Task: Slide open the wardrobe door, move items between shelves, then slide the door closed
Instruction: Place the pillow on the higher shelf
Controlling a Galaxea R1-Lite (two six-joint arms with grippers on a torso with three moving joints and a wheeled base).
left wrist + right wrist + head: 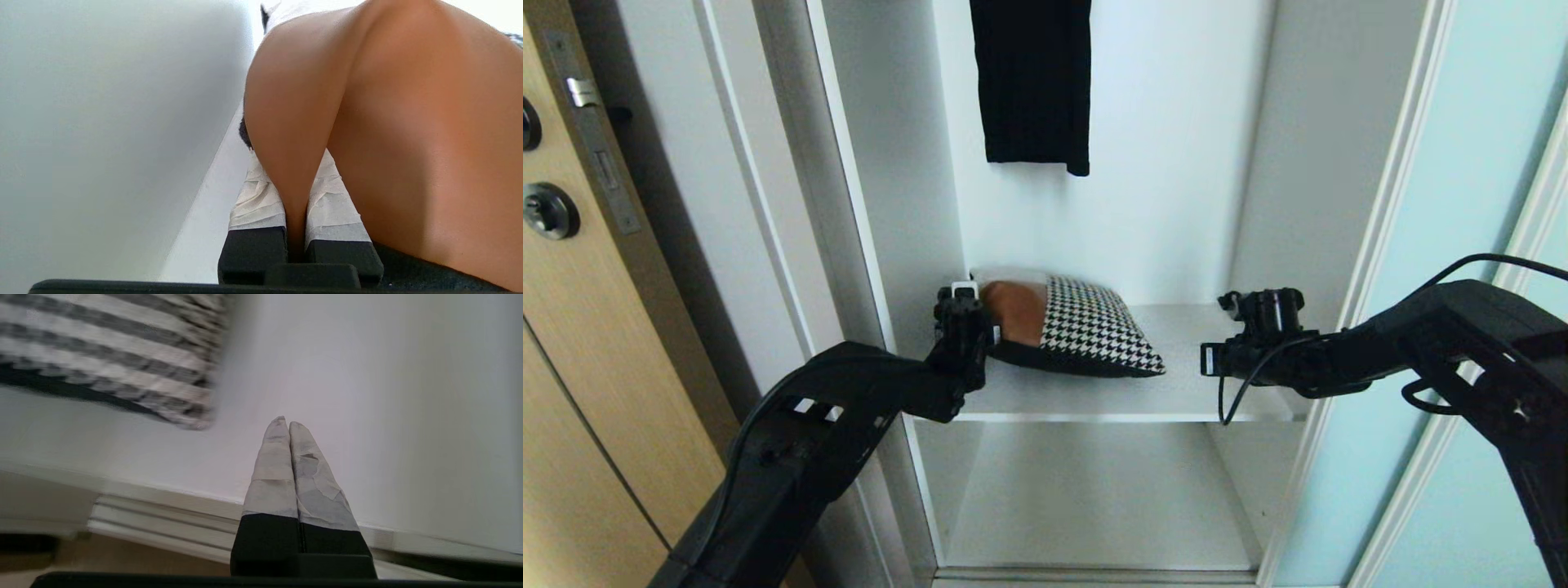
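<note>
A patchwork pillow [1086, 327] of tan, houndstooth and dark fabric lies on the upper white shelf [1176, 396] inside the wardrobe. My left gripper [965, 314] is shut on its tan left corner. In the left wrist view the tan fabric [388, 122] is pinched between the taped fingers [257, 200] of that gripper [295, 183]. My right gripper [1211, 359] hovers shut and empty just right of the pillow, near the shelf's front edge. Its tips [284, 421] point over the shelf [163, 457], beside the houndstooth end [114, 355]. The sliding wardrobe door [1462, 204] stands pushed aside on the right.
A black garment [1033, 82] hangs above the pillow at the back. A lower white shelf [1094, 490] lies below. The wardrobe's white side wall [882, 204] is close to my left arm. A wooden door [580, 367] with dark knobs stands at far left.
</note>
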